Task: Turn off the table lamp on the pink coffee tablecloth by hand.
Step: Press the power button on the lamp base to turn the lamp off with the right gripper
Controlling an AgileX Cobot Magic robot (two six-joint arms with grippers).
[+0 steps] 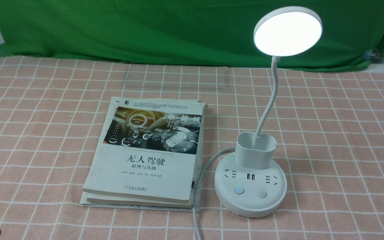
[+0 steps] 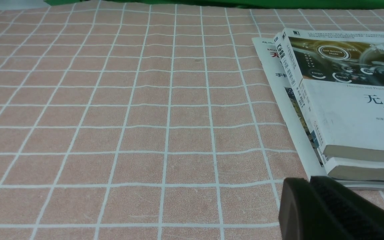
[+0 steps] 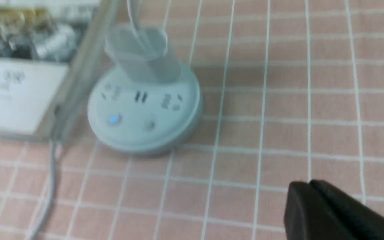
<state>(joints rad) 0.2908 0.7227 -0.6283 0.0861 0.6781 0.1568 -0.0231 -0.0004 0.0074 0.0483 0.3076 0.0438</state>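
The right pincer (image 3: 309,188), drawn tight together, hangs near the lit table lamp (image 1: 256,155) on the pink coffee tablecloth (image 1: 345,133). It should press probably the glowing button (image 1: 238,190), straight down, gently.

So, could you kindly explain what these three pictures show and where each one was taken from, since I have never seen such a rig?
It is a robot with two arms, each ending in a gripper. The front view looks forward from between the arms: a lit white table lamp stands on the pink coffee tablecloth, beside a stack of books. The other two pictures come from cameras on the wrists. The left gripper, shut and empty, is near the books; the right gripper, also shut and empty, is short of the lamp.
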